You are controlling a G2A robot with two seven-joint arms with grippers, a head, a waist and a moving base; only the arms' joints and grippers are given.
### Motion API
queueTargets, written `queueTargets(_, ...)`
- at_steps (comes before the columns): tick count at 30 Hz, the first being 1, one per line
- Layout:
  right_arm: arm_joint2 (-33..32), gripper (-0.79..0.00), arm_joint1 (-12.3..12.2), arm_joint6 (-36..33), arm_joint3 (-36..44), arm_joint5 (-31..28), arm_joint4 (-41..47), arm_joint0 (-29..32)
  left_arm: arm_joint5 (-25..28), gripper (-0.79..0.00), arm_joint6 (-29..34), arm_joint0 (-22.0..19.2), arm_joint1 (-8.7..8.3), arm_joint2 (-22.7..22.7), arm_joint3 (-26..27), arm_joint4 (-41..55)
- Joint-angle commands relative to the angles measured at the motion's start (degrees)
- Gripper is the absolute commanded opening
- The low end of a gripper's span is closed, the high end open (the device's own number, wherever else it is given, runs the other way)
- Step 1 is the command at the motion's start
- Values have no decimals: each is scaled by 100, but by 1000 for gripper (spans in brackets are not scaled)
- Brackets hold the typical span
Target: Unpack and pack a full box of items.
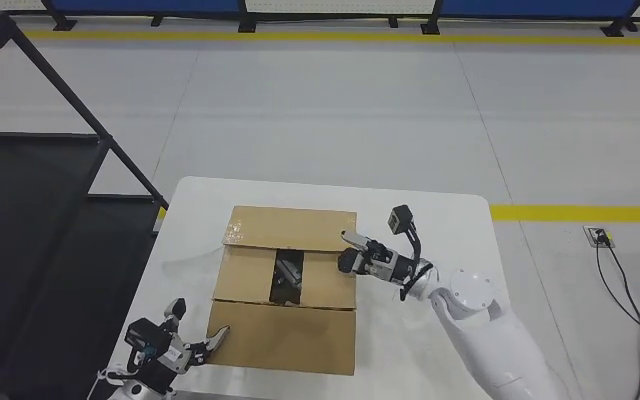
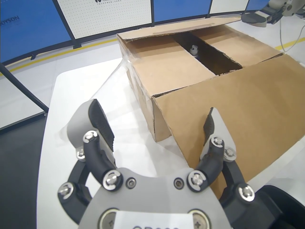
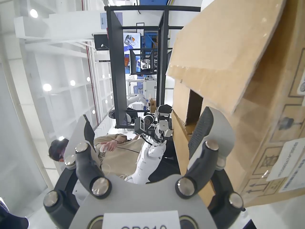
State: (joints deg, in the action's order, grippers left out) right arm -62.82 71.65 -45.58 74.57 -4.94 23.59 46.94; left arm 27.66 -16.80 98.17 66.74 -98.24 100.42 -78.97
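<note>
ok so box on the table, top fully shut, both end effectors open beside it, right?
Top isn't fully shut: the left wrist view shows a dark gap between the flaps with an item inside. Rest holds: box on the table, left end effector and right end effector open beside it.

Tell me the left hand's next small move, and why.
Probably ease the left hand forward so the near flap's side edge sits between its fingers. The hand is open and empty just short of that edge, the flap slopes out over the box's front, and the inner flaps leave only a narrow gap above the items.
</note>
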Motion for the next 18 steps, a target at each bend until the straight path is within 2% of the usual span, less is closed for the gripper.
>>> queueTargets(1, 76, 0, 24, 20, -126, 98, -23, -108, -16, 0, -3, -6, -1, 0, -6, 34)
queueTargets(4, 189, 0, 53, -89, -251, 290, -68, -272, -36, 0, 22, -13, -2, -2, -14, 87)
queueTargets(13, 100, 0, -23, -802, -67, 39, -260, -135, -75, 0, 73, -17, -10, 23, 1, 119)
queueTargets(15, 64, 0, -36, -790, -30, 79, -285, -97, -89, 0, 72, -27, -12, 35, -12, 98)
queueTargets(18, 51, 0, -4, -169, -74, 163, -314, -108, -104, 0, 70, -38, -15, 47, -24, 82)
